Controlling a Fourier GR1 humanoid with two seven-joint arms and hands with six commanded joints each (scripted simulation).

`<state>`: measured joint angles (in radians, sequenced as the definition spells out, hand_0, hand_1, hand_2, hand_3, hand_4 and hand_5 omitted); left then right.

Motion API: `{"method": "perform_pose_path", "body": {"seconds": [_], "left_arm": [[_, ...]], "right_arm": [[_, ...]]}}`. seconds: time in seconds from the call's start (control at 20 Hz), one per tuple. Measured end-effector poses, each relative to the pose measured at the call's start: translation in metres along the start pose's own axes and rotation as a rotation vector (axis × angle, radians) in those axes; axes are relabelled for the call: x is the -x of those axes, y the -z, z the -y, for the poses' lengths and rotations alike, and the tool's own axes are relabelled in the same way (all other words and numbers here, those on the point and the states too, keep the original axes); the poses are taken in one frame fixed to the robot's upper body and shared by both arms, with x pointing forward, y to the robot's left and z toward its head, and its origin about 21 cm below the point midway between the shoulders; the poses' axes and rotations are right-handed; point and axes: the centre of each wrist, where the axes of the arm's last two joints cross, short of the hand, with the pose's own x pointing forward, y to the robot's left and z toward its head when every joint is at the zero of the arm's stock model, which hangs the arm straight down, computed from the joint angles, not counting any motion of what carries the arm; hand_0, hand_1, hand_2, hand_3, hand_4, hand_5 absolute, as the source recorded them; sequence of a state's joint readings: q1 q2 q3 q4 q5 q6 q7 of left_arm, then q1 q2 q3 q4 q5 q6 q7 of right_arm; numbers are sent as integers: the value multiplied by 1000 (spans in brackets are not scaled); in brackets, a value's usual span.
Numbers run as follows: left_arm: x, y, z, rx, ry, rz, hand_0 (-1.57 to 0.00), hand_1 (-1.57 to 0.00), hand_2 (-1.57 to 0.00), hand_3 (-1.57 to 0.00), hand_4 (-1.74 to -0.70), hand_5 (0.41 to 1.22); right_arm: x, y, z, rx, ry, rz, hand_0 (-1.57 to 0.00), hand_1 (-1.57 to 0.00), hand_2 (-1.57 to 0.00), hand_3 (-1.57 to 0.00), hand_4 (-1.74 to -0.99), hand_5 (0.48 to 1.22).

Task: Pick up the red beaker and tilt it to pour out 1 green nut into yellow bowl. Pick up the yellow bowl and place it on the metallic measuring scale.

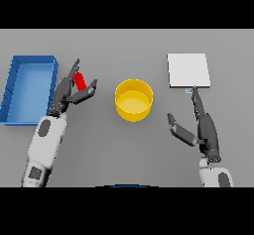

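Observation:
The red beaker stands on the grey table left of centre. My left hand is around it, fingers behind it and thumb in front, spread and not closed on it. The yellow bowl sits at the table's centre and looks empty. The metallic measuring scale is a pale square plate at the back right. My right hand rests open on the table in front of the scale, fingers pointing at it, thumb out to the left. No green nut shows.
A blue tray with raised walls lies at the far left, just beside my left hand.

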<state>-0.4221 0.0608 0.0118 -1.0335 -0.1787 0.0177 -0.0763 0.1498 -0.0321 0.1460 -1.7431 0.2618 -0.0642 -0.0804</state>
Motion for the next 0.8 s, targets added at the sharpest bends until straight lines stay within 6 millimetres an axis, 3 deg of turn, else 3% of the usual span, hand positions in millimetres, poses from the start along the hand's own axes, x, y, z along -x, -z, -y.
{"method": "perform_pose_path", "body": {"seconds": [0.25,0.3,0.4,0.5,0.65,0.8], "left_arm": [[5,7,-2,-3,-30,35,1,1,0,1,-1348,704],[6,9,5,0,-52,37,1,-26,-67,-31,-1378,724],[5,13,6,-27,-83,43,-285,-328,-364,-292,-1449,783],[3,17,8,-46,-105,15,-662,-699,-733,-724,-1500,941],[0,20,8,-36,-60,29,-1106,-1125,-1142,-974,-1603,1078],[1,19,18,-7,-38,65,-1333,-1343,-1351,-1265,-1523,1148]], "right_arm": [[3,-1,6,8,-14,-20,1,1,1,1,-1261,641],[4,0,8,13,-21,-11,1,1,1,1,-1259,642],[3,0,5,13,-21,-7,1,1,1,1,-1258,644],[0,2,8,19,-25,5,1,1,1,1,-1255,644],[2,0,7,12,-26,-1,1,1,1,1,-1252,644],[2,0,5,15,-9,-22,1,1,1,1,-1259,646]]}}
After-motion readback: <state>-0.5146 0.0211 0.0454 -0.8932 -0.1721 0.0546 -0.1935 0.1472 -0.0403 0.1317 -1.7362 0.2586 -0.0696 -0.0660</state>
